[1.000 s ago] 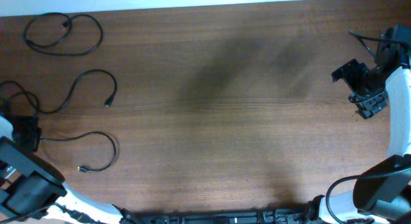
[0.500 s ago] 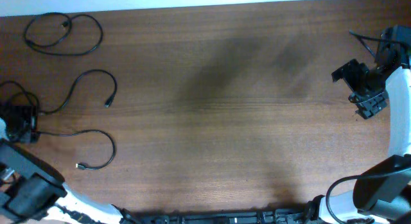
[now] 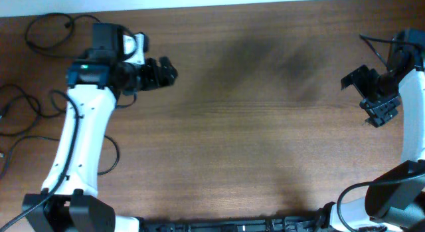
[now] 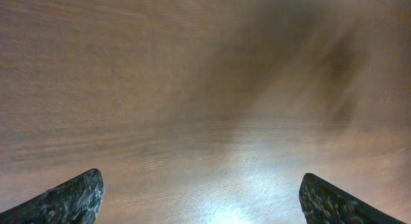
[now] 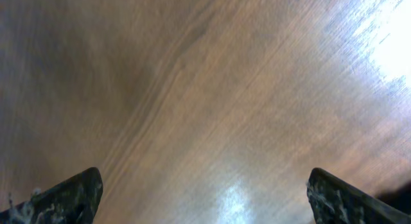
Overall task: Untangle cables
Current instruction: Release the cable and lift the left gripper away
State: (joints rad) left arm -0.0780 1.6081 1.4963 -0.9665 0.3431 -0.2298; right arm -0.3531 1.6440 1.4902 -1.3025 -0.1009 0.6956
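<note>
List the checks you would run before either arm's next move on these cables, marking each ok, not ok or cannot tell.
1. Left gripper empty: ok, jaws wide over bare table.
2. Right gripper empty: ok, jaws wide, nothing between.
3. Left gripper above a cable: not ok, its view shows only table.
4. All cables in sight: not ok, the left arm covers part of the left-edge cables.
5. Coiled cable free of the others: cannot tell, the arm hides its right side.
</note>
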